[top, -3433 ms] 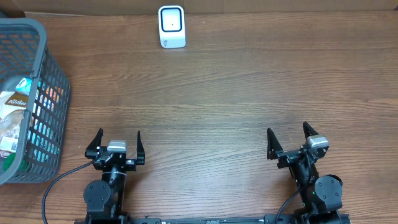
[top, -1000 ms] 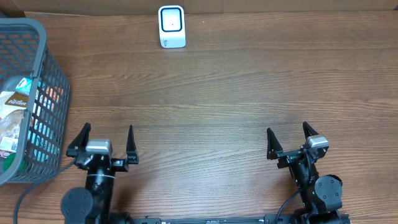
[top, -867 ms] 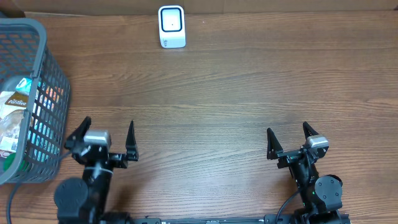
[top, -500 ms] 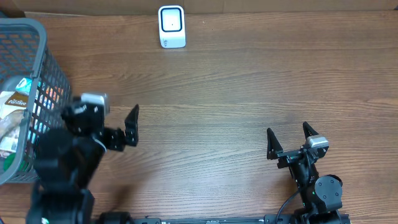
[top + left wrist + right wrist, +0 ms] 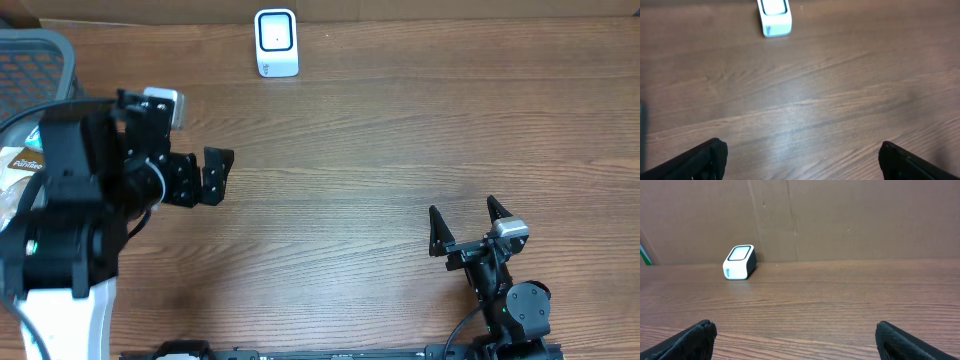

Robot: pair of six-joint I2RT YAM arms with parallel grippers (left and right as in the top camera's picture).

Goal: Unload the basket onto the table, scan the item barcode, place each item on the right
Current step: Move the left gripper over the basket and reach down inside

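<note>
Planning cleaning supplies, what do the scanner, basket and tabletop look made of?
Scanner: smooth white plastic, probably, dark glossy window. Basket: grey moulded plastic, judging by lattice walls. Table: brown wood grain, matte; solid or laminate unclear.

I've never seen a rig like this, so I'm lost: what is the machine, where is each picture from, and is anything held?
Two robot arms stand at a wooden table, each ending in a two-finger gripper. One picture looks down from above; the other two come from wrist cameras, black fingertips in the bottom corners. The left gripper is raised near a grey basket holding packets; the right gripper hovers at the near edge. Both are open and empty. The white box at the back is the barcode scanner.
</note>
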